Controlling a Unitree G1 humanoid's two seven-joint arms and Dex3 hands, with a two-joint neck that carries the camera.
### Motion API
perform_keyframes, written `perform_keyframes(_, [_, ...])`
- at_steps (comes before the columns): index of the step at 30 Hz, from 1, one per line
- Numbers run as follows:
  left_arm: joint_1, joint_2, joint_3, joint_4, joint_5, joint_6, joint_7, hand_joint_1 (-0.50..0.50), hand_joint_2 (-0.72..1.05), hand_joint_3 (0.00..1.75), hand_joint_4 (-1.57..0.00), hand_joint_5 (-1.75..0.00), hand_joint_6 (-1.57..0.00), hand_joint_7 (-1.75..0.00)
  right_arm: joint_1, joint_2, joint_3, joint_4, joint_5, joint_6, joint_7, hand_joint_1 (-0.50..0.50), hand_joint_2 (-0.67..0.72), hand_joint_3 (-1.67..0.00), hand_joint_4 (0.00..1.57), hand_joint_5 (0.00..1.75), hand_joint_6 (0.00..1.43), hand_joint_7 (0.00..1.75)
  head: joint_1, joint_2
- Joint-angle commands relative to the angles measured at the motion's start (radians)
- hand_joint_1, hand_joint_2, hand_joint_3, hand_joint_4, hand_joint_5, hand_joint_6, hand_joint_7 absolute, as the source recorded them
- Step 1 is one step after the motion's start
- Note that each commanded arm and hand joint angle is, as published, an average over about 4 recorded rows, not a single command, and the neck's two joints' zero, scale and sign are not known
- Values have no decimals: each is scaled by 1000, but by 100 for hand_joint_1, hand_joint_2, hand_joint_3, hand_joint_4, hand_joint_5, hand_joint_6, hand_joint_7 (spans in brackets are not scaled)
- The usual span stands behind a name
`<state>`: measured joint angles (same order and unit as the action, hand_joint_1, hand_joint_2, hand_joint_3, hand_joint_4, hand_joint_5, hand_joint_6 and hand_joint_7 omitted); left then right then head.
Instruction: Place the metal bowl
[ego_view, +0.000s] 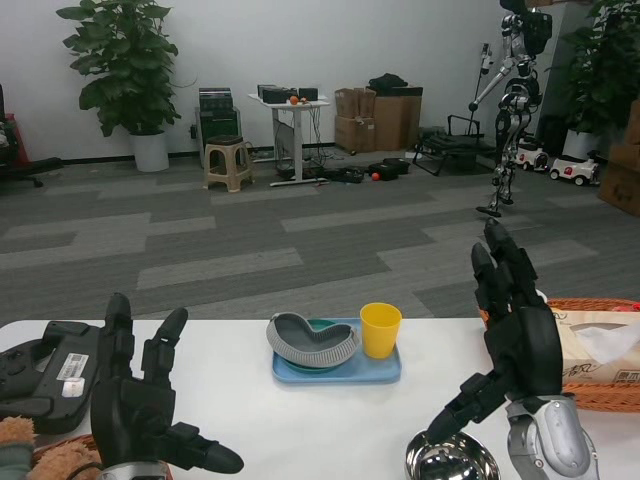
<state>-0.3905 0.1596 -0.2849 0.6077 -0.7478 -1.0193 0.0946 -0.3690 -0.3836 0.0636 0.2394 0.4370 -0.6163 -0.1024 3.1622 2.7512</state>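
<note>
Right hand (518, 345) open beside metal bowl (452, 460); left hand (140, 405) spread, holding nothing; cup (380, 329) on tray (385, 371).

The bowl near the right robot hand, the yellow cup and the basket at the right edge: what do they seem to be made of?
The bowl looks like polished metal: mirror-like reflections. The yellow cup seems matte plastic, with even colour and no glare. The basket looks like woven wicker, though partly hidden.
</note>
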Motion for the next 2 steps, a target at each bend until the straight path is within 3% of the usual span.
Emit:
perform_keyframes(1, [-3, 6, 6, -8, 5, -7, -3, -50, -68, 4, -22, -72, 0, -7, 7, -4, 2, 13, 9, -20, -10, -38, 72, 0, 0, 0, 0, 7, 1, -3])
perform_keyframes(2, [-3, 6, 7, -8, 4, -7, -3, -50, -67, 6, -22, -72, 0, -7, 7, -3, 3, 13, 9, -20, -11, -38, 72, 0, 0, 0, 0, 7, 1, -4])
